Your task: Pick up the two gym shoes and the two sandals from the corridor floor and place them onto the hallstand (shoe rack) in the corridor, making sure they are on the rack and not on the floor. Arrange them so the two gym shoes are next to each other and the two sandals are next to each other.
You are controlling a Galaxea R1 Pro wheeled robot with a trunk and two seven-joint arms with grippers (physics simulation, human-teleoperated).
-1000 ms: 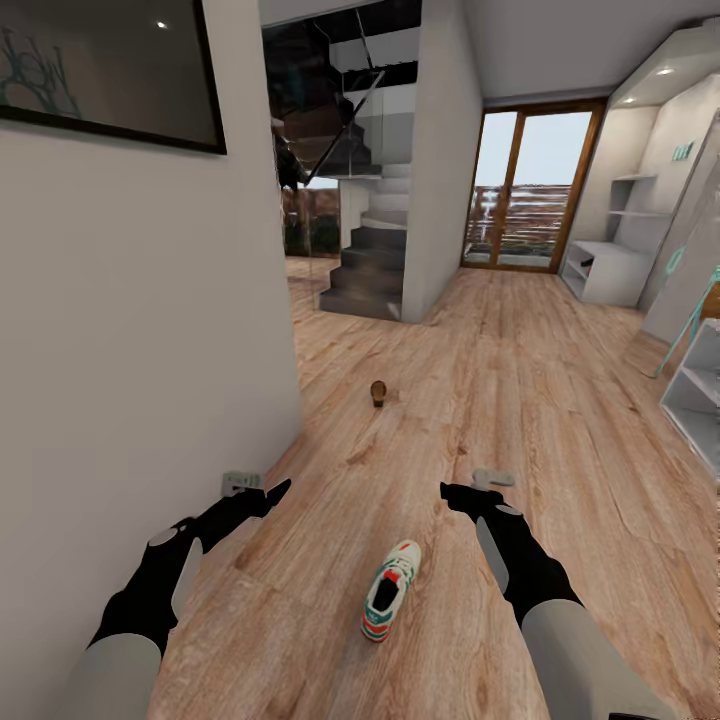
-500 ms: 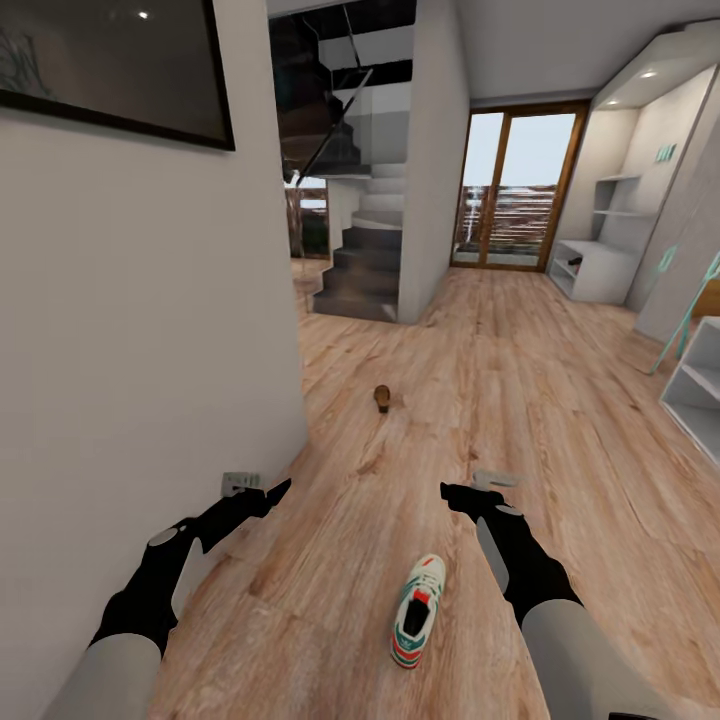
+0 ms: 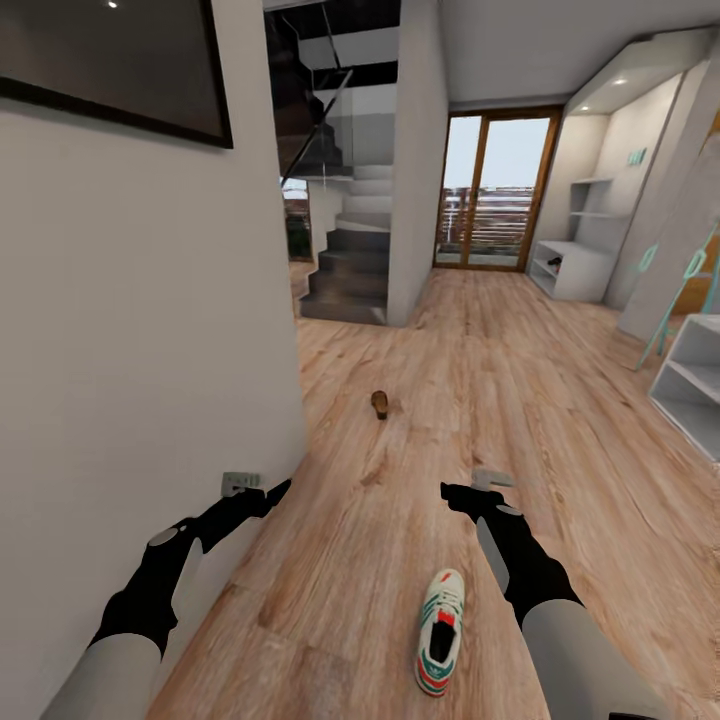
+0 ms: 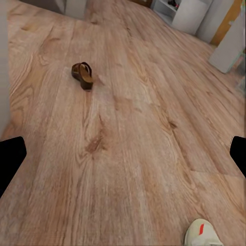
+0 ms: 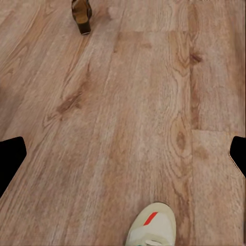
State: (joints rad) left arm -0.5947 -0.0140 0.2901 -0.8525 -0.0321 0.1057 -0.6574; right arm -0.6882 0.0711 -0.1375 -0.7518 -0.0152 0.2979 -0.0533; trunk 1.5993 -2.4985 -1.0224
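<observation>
Since both grippers, left (image 3: pixel 283 487) and right (image 3: pixel 447 490), are wide open and empty, I'd square up over the sneaker (image 3: pixel 440 645) before reaching down.

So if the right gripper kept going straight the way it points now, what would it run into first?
Probably bare corridor floor. The right gripper aims forward and down; the gym shoe lies nearer than that line, the sandal far ahead and off-line. Depth is uncertain.

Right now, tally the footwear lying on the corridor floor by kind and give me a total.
Gym shoes: 1, the gym shoe near the right arm.
Sandals: 1, the sandal farther down the corridor floor.
Total: 2
</observation>
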